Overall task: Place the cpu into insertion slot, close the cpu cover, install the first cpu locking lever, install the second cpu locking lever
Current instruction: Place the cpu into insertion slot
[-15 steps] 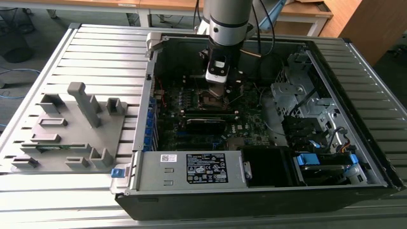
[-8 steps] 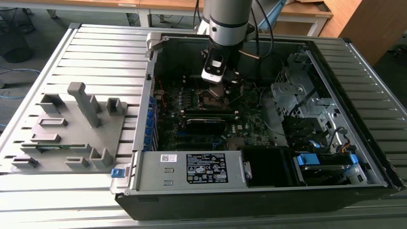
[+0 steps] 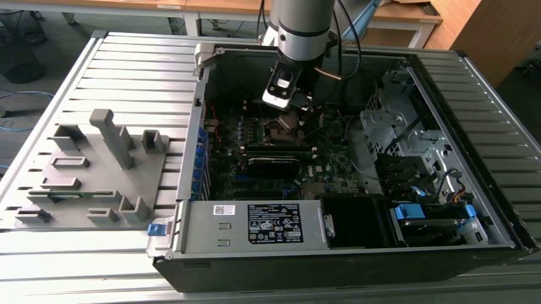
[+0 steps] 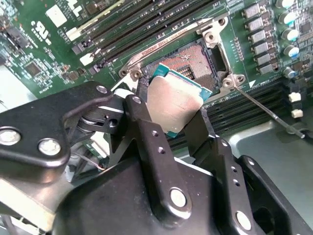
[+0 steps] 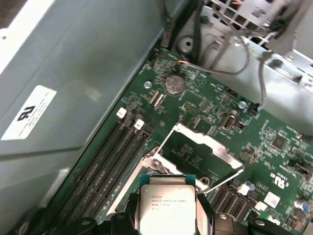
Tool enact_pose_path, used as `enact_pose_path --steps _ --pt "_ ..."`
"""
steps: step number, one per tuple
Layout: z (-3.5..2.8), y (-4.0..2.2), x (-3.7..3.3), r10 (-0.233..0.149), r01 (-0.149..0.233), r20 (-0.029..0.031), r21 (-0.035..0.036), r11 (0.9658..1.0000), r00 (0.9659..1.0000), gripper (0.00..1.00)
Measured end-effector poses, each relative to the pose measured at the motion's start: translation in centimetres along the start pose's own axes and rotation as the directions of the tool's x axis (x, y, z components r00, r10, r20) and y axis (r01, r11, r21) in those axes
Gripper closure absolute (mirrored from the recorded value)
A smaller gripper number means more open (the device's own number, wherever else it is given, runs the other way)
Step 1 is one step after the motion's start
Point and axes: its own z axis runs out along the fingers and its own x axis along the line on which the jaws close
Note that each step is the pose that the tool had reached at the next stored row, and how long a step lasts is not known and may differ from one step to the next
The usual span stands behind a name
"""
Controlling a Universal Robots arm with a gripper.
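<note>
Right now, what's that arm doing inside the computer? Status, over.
Pincer shut on the cpu. Cpu over the edge of the insertion slot, not yet seated. Its cpu cover open; nothing seen blocking it.

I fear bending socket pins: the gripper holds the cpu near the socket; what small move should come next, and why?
Probably shift the cpu sideways until it sits squarely above the insertion slot. The gripper grips it, but in the second wrist view it covers just one socket corner; the cpu cover stands open.
</note>
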Motion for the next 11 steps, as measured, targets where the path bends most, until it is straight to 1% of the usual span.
enact_pose_path --steps 11 --pt "0.0 0.0 0.0 0.004 -0.004 0.0004 -0.0001 1.0 1.0 0.46"
